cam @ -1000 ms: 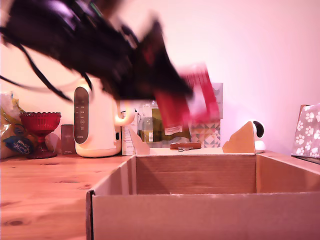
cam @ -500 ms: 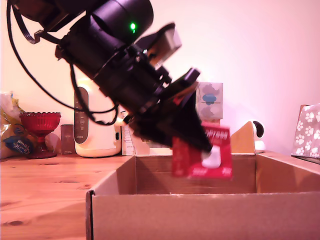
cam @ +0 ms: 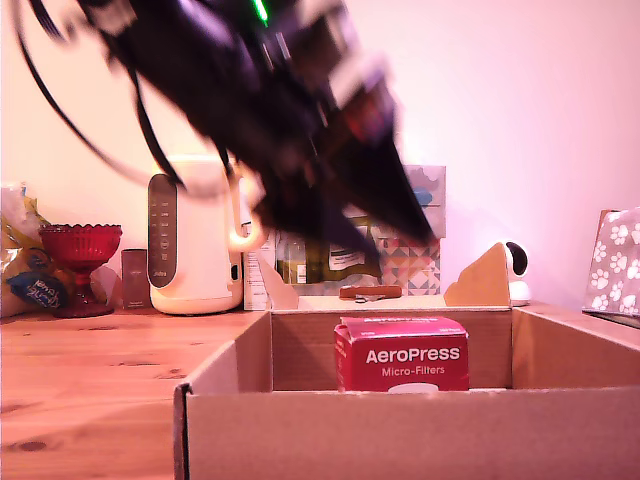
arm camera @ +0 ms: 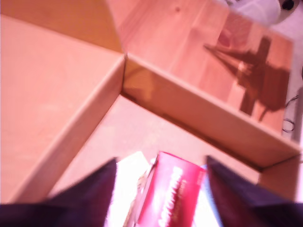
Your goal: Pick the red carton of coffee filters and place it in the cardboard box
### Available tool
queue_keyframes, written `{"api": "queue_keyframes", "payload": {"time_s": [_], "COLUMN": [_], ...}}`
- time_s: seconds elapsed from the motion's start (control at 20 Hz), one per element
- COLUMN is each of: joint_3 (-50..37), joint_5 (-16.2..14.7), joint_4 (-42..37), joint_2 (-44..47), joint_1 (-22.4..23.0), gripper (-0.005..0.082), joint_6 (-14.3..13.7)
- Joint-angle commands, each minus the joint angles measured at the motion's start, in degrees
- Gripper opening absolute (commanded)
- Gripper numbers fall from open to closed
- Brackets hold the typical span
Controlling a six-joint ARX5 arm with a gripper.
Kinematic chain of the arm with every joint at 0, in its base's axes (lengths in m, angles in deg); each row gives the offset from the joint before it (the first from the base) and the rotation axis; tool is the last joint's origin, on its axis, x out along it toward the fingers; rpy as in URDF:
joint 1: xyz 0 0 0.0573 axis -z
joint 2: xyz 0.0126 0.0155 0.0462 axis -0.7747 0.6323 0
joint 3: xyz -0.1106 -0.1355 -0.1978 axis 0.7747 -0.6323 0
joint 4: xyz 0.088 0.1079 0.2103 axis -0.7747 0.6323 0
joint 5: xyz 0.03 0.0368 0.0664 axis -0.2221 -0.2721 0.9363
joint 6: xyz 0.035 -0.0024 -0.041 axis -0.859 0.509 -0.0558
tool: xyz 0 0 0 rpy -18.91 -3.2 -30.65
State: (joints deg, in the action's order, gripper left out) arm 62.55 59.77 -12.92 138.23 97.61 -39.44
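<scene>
Red carton now released inside cardboard box, hand raised.

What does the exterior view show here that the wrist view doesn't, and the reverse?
Only the exterior view shows the blurred arm above the box, the carton's "AeroPress Micro-Filters" front, and the background: a cream kettle, a red pedestal bowl and a paw-print tissue box.

Only the wrist view shows the box's inner corner and the arm's shadow on the table.

Both show the red carton resting inside the cardboard box.
</scene>
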Motion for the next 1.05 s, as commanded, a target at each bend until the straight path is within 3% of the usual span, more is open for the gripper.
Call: {"api": "queue_keyframes", "payload": {"time_s": [0.0,0.2,0.5,0.85,1.0], "joint_3": [-0.31,-2.40,-16.70,-30.40,-33.77], "joint_5": [0.72,4.52,5.97,7.98,9.62], "joint_4": [-0.24,-3.37,-14.34,-16.50,-14.51], "joint_2": [-3.13,-9.01,-19.76,-36.04,-44.30], "joint_1": [-0.87,-4.04,-11.17,-24.09,-28.72], "gripper": [-0.0006,-0.0024,-0.0024,-0.0024,-0.0024], "joint_6": [-0.87,-0.90,2.43,7.41,7.76]}}
